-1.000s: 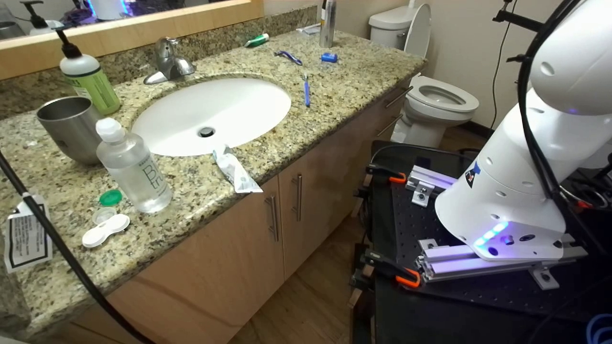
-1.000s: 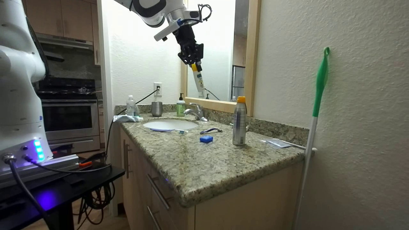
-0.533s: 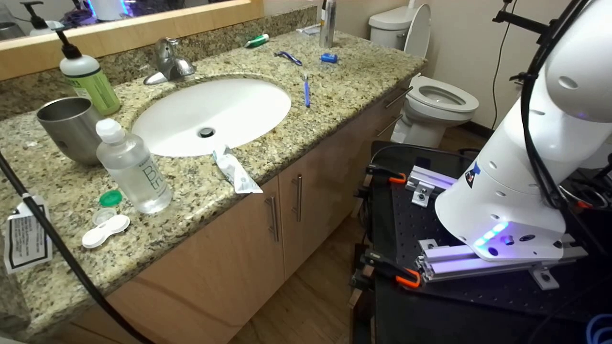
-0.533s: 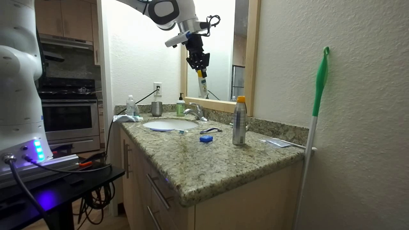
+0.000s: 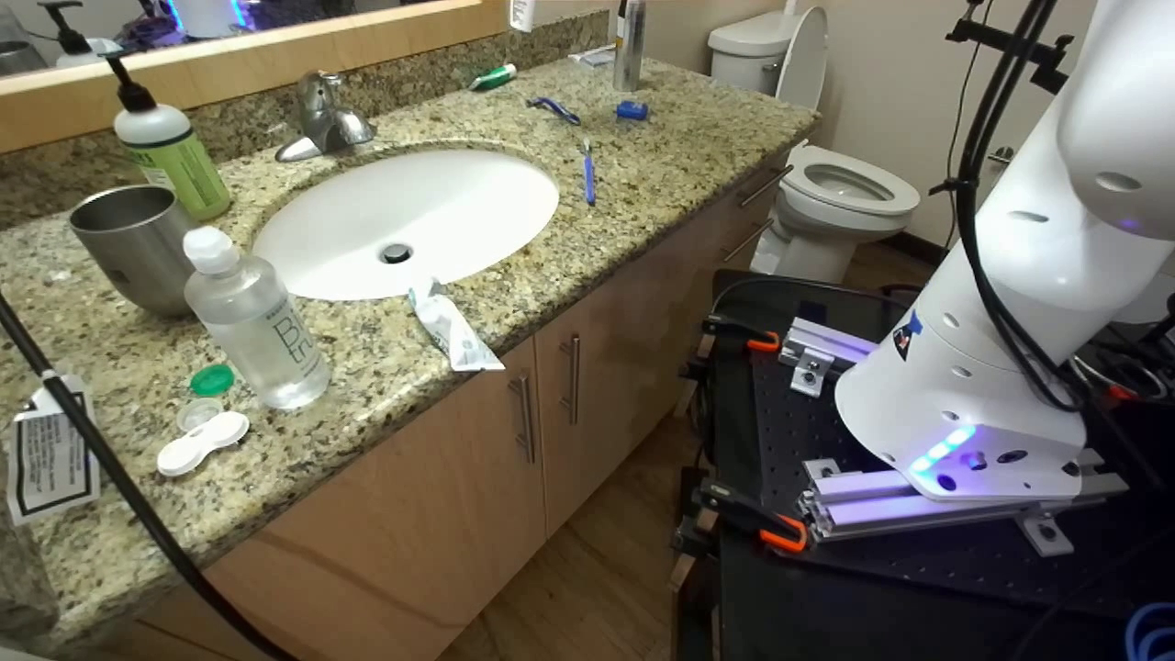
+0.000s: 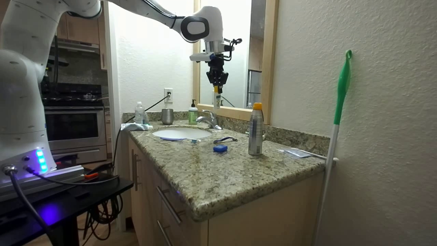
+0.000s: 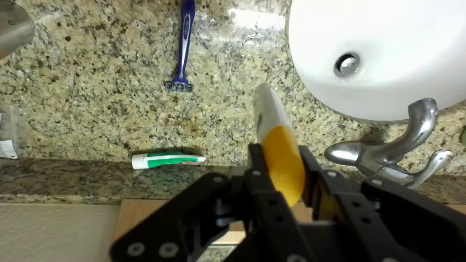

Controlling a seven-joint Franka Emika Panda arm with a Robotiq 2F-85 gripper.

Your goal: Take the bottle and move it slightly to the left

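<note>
Wrist view, looking down: speckled granite worktop [image 7: 116,116] with backsplash [image 7: 65,182] along one edge, visible in both exterior views too. Over worktop in an exterior view, white robot arm [image 6: 215,25], stretched across from left, turned downward at wrist. Next in size, white oval basin [image 7: 378,25], sunk into worktop, with chrome faucet [image 7: 391,151] just beside rim. Upright and well apart in both exterior views, green pump dispenser [image 6: 193,115] with black top and silver canister [image 6: 256,133]; steel cup [image 5: 138,252] near dispenser. Smaller, slim whitish bottle [image 6: 217,99], hanging nearly upright above worktop and apart from it, yellow end uppermost and clamped between black fingers [image 7: 259,163]; in wrist view, seen against granite between basin and purple razor [image 7: 185,40]. Slighter still, blue toothbrush [image 5: 589,179], lying near basin in both exterior views. Flat beside backsplash in wrist view, green-and-white tube [image 7: 164,160]. Then blue box [image 6: 220,148], lying near razor in both exterior views. Tinier, in an exterior view, white two-lobed case [image 5: 204,443] near worktop edge, with round green lid [image 5: 213,379] near it.
</note>
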